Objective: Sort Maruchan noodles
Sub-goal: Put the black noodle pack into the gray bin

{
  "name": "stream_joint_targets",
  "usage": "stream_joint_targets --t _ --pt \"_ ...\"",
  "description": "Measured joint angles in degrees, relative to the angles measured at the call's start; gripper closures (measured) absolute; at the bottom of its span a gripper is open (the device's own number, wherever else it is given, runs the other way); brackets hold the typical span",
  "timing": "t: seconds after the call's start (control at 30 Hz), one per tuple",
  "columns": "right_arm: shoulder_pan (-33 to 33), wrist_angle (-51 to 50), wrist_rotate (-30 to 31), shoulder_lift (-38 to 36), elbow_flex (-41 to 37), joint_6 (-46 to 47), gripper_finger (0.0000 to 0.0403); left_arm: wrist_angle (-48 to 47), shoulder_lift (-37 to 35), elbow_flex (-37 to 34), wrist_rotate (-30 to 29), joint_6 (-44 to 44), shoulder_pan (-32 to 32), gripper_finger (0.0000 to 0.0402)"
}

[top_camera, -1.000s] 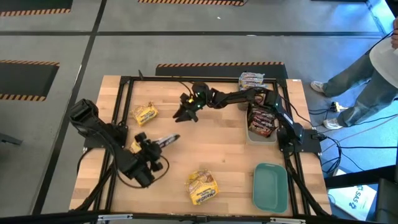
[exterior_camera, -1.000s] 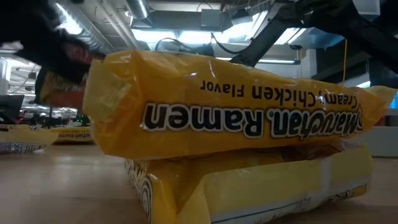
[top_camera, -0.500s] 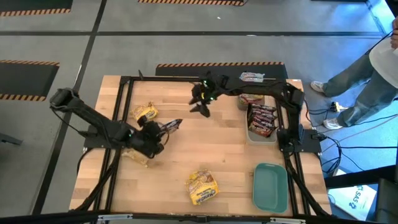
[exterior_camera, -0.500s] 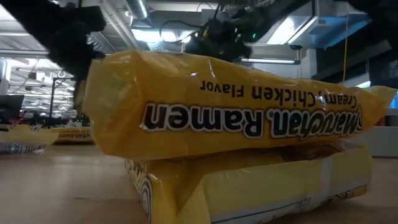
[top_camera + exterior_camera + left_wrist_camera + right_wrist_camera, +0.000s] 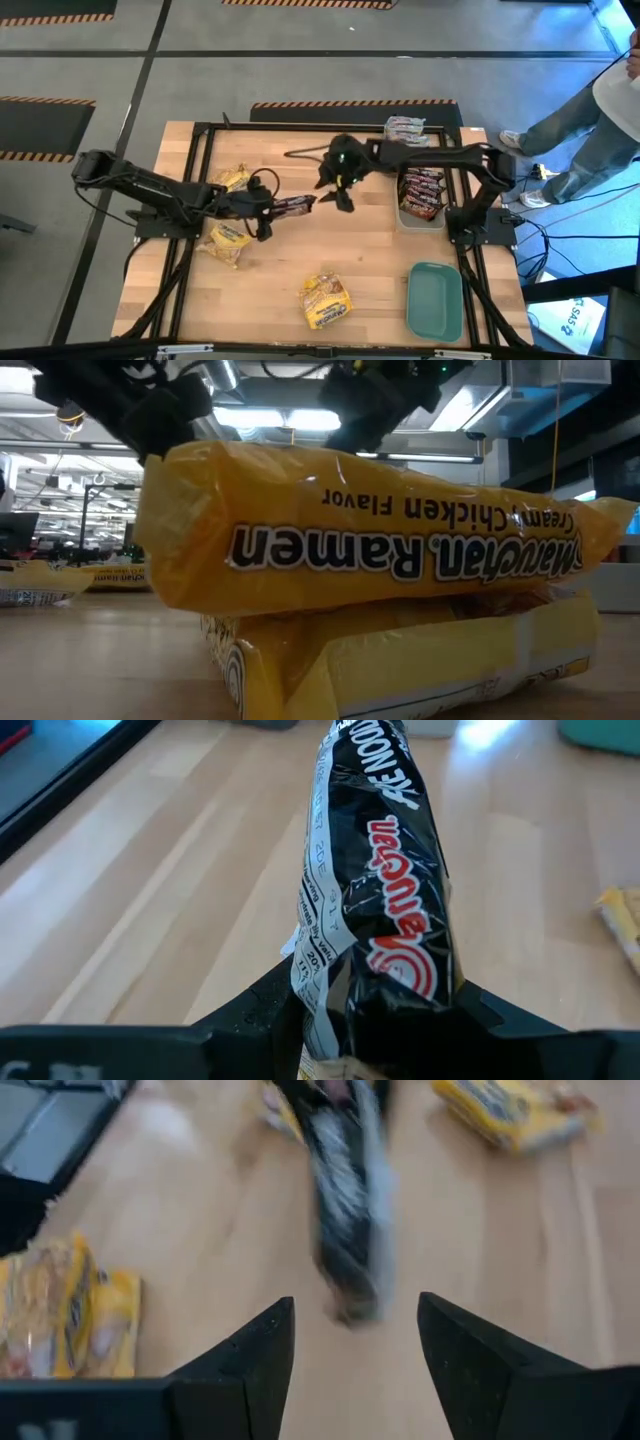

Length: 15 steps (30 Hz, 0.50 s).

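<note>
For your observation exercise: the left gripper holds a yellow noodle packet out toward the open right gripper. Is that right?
Not quite. The packet in the left gripper is dark, black with red lettering, not yellow, as the left wrist view shows. The rest stands: it points toward the open right gripper.

Left hand [image 5: 268,209] clamped mid-table, right hand [image 5: 338,192] spread, facing it

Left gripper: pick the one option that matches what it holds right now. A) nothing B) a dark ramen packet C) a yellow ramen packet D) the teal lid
B: the left gripper is shut on a dark ramen packet that sticks out past its fingers toward the open right gripper.
</note>
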Motion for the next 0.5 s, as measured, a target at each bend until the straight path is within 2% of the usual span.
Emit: stream_joint_targets --t 0.17,0.3,0.5 --pt "3.72 9.40 1.54 1.55 -1.21 1.75 0.0205 4.79 3.92 0.05 2.01 3.28 2.30 0.0258" --pt "6.19 14.27 5.71 2.05 -1.29 1.76 0.0205 5.01 6.83 0.02 3.33 3.45 3.55 0.0258" --pt "8.32 17.43 18.11 2.21 -1.24 1.72 0.0205 6.19 7.95 -0.01 3.37 2.45 3.61 0.0258"
